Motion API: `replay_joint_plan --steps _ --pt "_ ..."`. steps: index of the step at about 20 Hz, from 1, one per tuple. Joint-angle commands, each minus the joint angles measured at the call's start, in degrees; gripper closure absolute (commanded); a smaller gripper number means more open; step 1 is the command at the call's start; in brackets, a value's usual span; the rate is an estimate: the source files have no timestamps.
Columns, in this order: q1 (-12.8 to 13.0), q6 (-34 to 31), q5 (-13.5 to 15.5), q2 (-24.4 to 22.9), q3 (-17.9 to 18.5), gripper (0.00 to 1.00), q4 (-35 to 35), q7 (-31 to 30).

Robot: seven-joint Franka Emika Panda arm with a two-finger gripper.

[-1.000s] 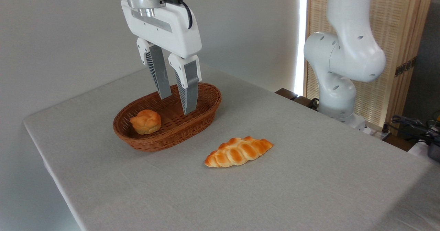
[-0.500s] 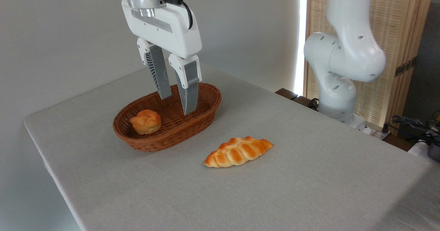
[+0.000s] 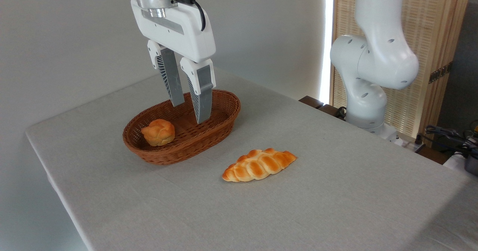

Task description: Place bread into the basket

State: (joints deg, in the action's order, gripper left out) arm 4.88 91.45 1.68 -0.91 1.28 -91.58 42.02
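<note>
Tool [image 3: 190,112] parted, empty, one basket [image 3: 224,122], one bun [image 3: 158,132], one bread [image 3: 258,165]

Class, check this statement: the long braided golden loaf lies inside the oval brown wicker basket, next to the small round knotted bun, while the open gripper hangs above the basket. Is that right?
Not quite. The fixed camera shows the long braided golden loaf lying on the grey table, outside the oval brown wicker basket. Only the small round knotted bun is inside. The open gripper does hang above the basket.
</note>
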Motion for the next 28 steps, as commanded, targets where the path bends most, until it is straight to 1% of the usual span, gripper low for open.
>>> replay_joint_plan --steps 1,3,6,8,11,14,15,17,19,20,23,25,26,28 --pt "0.66 3.03 0.34 -2.52 0.65 0.0 -4.21 0.79" --pt "0.66 5.58 0.26 -4.53 0.74 0.0 -7.55 0.79" --pt "0.92 11.01 -0.18 -9.09 1.61 0.0 -15.44 1.49" --pt "1.27 11.91 -0.36 -11.12 2.32 0.0 -19.14 1.58" --pt "1.45 12.0 -0.45 -12.97 2.41 0.0 -23.01 1.84" --pt "2.06 12.35 -0.62 -14.29 3.02 0.0 -26.45 3.86" --pt "3.11 12.35 -0.62 -14.65 3.98 0.0 -27.94 5.17" --pt "4.25 12.35 -0.62 -15.26 5.74 0.0 -30.05 7.01" --pt "4.52 12.35 -0.62 -15.35 6.89 0.0 -31.98 9.91" --pt "4.52 12.35 -0.62 -15.61 7.07 0.0 -33.04 11.76" --pt "5.31 12.35 -0.62 -15.53 7.16 0.0 -34.72 13.53" --pt "5.75 12.44 -1.58 -15.35 7.16 0.0 -35.77 13.88" --pt "6.1 12.44 -4.11 -15.18 7.16 0.0 -36.64 13.97" --pt "6.98 12.61 -7.02 -15.0 7.16 0.0 -38.22 13.97"
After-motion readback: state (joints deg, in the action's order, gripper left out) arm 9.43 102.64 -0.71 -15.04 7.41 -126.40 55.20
